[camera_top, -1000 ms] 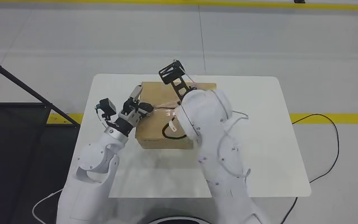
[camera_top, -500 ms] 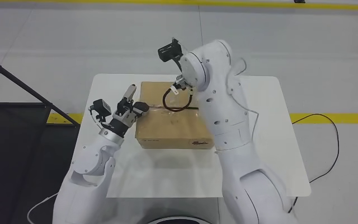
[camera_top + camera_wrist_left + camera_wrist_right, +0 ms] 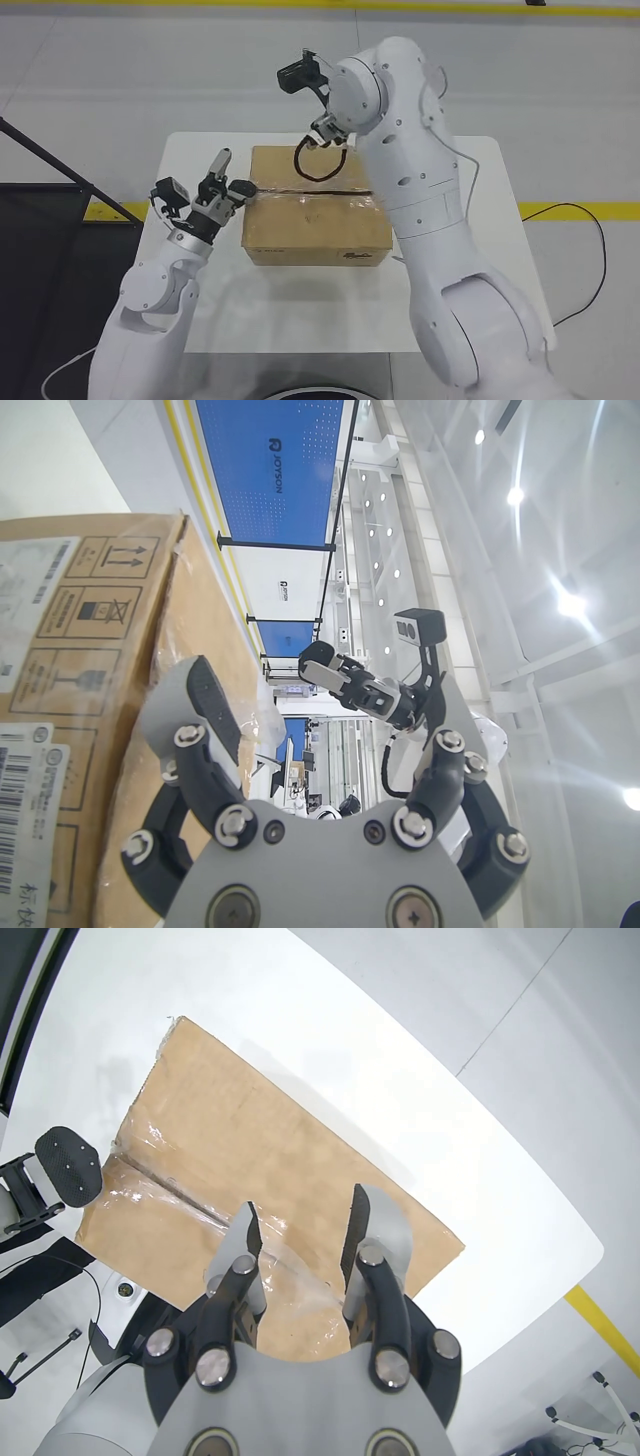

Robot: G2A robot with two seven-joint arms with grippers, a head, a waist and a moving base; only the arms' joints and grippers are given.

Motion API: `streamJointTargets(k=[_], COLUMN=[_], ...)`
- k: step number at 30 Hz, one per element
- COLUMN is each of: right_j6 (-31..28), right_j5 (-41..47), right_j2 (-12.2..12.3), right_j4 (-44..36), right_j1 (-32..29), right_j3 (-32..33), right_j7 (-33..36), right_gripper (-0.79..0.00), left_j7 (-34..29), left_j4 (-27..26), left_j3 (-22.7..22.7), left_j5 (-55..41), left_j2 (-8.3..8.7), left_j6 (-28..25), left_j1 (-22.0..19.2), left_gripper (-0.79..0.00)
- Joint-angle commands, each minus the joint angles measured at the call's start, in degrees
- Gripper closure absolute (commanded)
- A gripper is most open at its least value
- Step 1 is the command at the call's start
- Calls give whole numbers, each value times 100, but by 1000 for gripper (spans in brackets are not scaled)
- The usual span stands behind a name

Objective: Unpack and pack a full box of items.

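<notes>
A brown cardboard box (image 3: 315, 205) lies shut in the middle of the white table (image 3: 450, 290), with clear tape along its top seam (image 3: 170, 1188). My left gripper (image 3: 222, 180) is open at the box's left end, one finger pad (image 3: 210, 705) close beside the top edge of the box (image 3: 90, 625). It holds nothing. My right gripper (image 3: 304, 1218) hangs open well above the box (image 3: 240, 1138), over its far half, with nothing between its fingers. The top view has the right gripper (image 3: 322, 135) raised over the box's back edge.
Bare table surface lies in front of and to the right of the box. A black frame (image 3: 40, 150) stands off the table's left side. A yellow floor line (image 3: 580, 210) and a black cable (image 3: 590, 270) run on the right.
The right arm has moved across above the box toward its far edge. The left gripper has drawn back a little from the box's left end.
</notes>
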Motion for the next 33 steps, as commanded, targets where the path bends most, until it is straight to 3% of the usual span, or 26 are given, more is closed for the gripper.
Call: streamJointTargets(k=[1, 6, 9, 11, 12, 22, 28, 33], right_j6=[-31, -48, 20, 209, 209, 156, -117, -117], right_j5=[97, 377, 686, 807, 807, 785, 795, 855], right_j2=[46, 177, 285, 383, 383, 397, 511, 639], right_j4=[-15, -368, -1065, -1678, -1678, -1709, -1803, -1398], right_j1=[-11, -278, -674, -1050, -1050, -1128, -1134, -978], right_j3=[-41, -241, -347, -417, -417, -431, -539, -753], right_j7=[0, 0, 0, 0, 0, -120, 0, 0], right_gripper=[-403, -413, -468, -760, -785, -785, -785, -785], left_j7=[2, 16, 26, 27, 26, 55, 73, 88], left_j4=[4, 21, 29, 38, 46, 47, 54, 45], left_j3=[-22, -79, -98, -95, -90, 5, 11, 44], left_j5=[2, -23, -28, -24, -27, 64, 74, 85], left_j2=[4, 11, 14, 16, 16, 18, 21, 21], left_j6=[-5, -10, -11, -6, -4, 36, 60, 80], left_j1=[3, 27, 42, 46, 45, 37, 36, 5], left_gripper=[-785, -785, -785, -785, -785, -785, -785, -785])
